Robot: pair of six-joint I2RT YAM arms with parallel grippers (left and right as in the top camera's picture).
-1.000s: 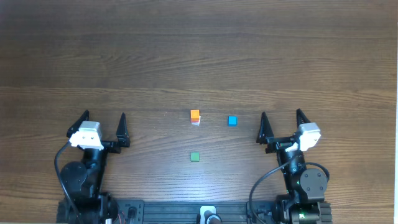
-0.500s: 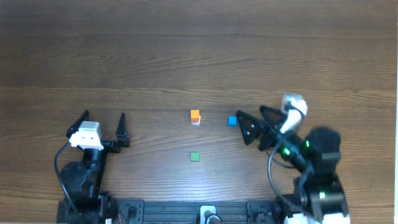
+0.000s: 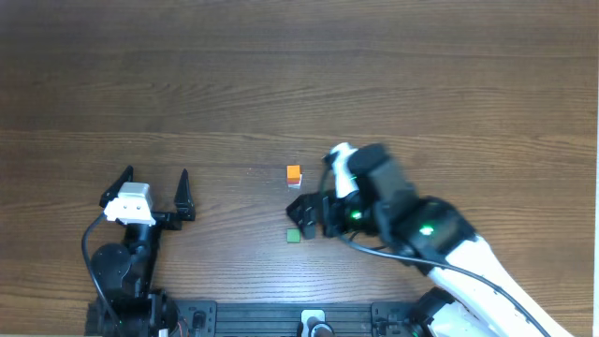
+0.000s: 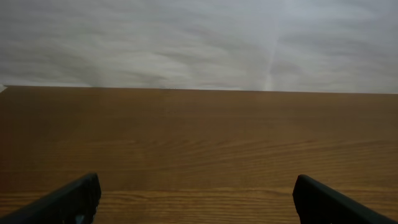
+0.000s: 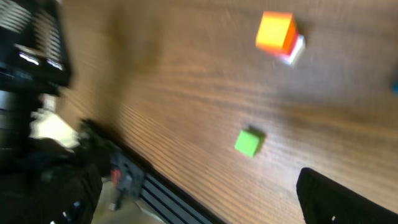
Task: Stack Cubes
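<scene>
An orange cube sits on a white cube at the table's middle; the right wrist view shows this orange cube and white cube too. A green cube lies alone nearer the bases, also seen as the green cube. My right gripper hangs open just beside and above it, between it and the small stack, holding nothing. A sliver of the blue cube shows at the picture's edge. My left gripper stands open at its rest place, far left of the cubes.
The right arm's body stretches across the table from the right and covers the spot where the blue cube lay. A black base rail runs along the table's near edge. Bare wood lies ahead of the left gripper.
The right arm swung from its rest place leftward, past the blue cube, to the green cube, gripper still open. The left arm and the cubes have not moved.
</scene>
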